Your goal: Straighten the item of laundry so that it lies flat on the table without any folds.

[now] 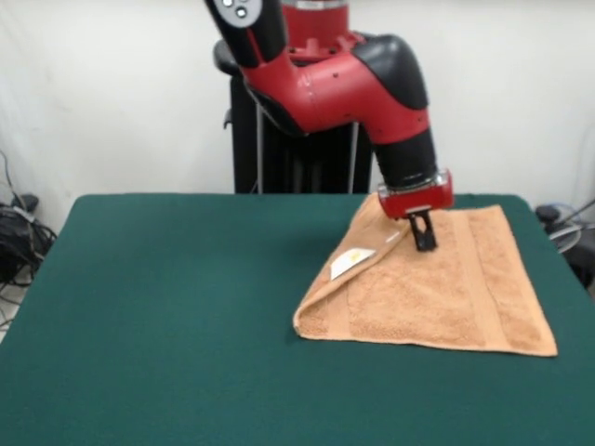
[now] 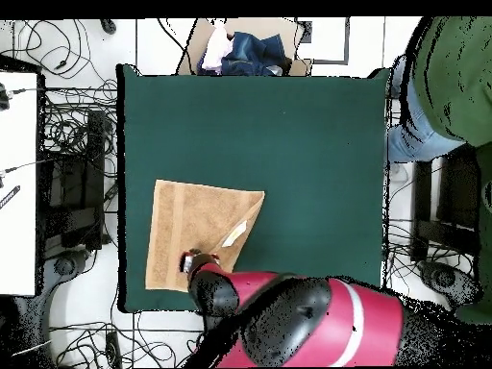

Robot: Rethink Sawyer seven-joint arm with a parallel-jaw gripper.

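Note:
The peach-orange towel lies on the right part of the dark green table. Its left side is folded over along a diagonal, and the white label shows on the folded flap. My gripper points down at the flap's upper corner. Its fingers are close together, pinching the cloth at table height. In the overhead view the towel sits at the table's lower left, and the red arm hides most of the gripper.
A cardboard box with clothes stands beyond the table's far edge. A person in green stands at the overhead view's upper right. Cables and equipment lie beside the table. The towel's edge is close to the table's side edge.

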